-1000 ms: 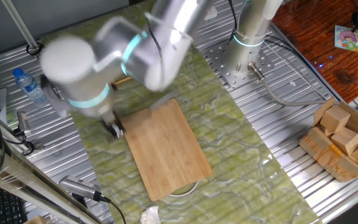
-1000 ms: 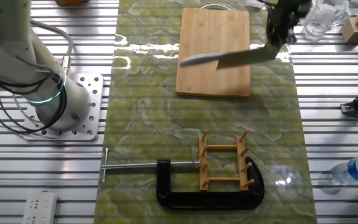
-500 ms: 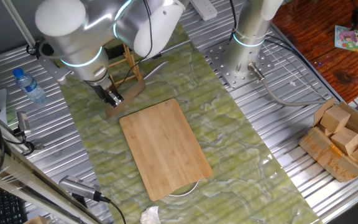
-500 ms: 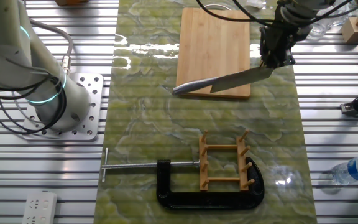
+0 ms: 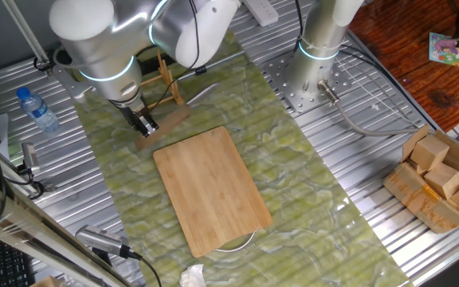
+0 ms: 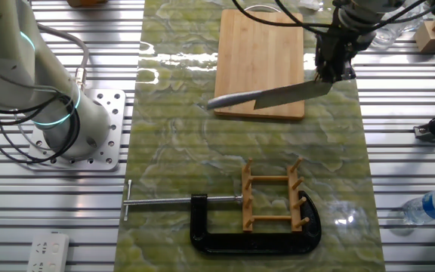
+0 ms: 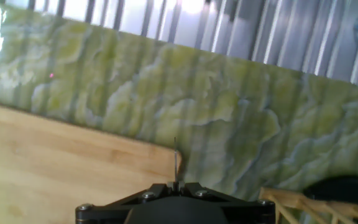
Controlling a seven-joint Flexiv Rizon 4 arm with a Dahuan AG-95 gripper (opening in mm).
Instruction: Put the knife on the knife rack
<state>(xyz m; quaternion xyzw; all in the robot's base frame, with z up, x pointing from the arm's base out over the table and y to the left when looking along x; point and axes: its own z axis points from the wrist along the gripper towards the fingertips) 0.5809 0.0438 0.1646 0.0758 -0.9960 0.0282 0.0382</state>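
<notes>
Cutting board (image 6: 260, 60) lying beside claw (image 6: 331, 69); black clamp (image 6: 257, 230) sitting well off, ringing knife rack (image 6: 273, 198); claw gripping knife (image 6: 270, 96), long axis near-horizontal, handle pointing away from claw

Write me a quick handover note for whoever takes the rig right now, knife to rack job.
Gripper: shut on the knife, holding it by the blade end, blade edge-on and roughly level.
Knife: in the air over the near edge of the cutting board, handle pointing away from the gripper.
Rack: on the green mat, apart from the board, held by the black clamp; nothing sits in it.
Done: knife picked up and lifted.
Left: carry it to the rack, line the blade up with a slot, lower it in, release.
</notes>
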